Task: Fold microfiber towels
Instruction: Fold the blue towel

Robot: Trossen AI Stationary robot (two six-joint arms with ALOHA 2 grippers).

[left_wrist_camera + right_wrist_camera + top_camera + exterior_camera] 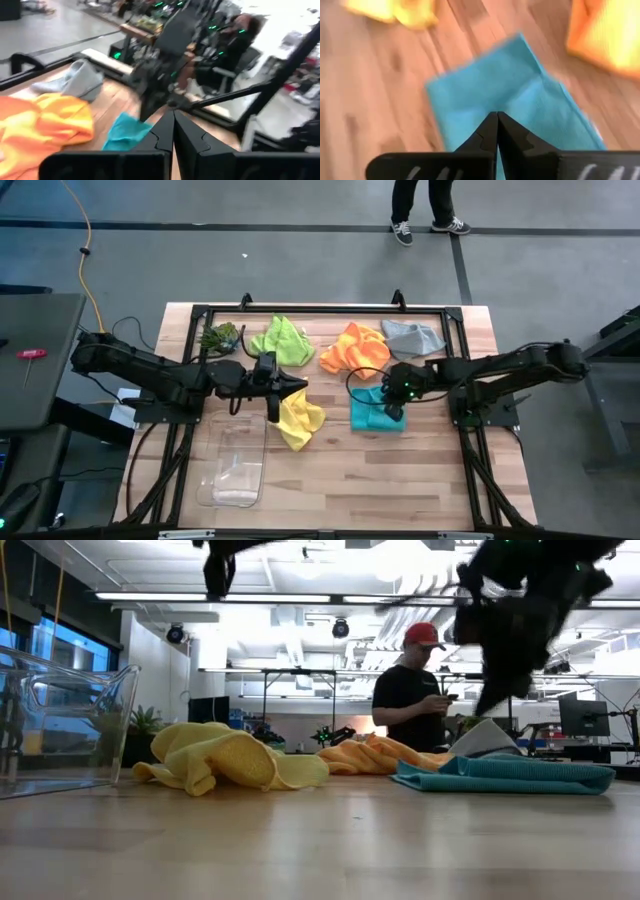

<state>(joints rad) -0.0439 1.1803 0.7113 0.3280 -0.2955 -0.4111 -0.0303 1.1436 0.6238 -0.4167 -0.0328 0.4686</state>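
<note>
Five microfiber towels lie on the wooden table. The teal towel (372,413) lies flat and folded near the middle, with the yellow towel (300,420) crumpled to its left. Along the far side lie the lime green towel (280,340), the orange towel (355,348) and the grey towel (413,337). My right gripper (497,117) hangs shut just above the teal towel (510,85), holding nothing. My left gripper (298,390) is shut and empty, raised over the yellow towel's far edge and pointing toward the right arm.
A clear plastic bin (235,465) lies at the near left. A small green plant (220,337) stands at the far left by the black frame (320,308). A person (415,690) stands beyond the far edge. Bare wood (400,480) shows at the near right.
</note>
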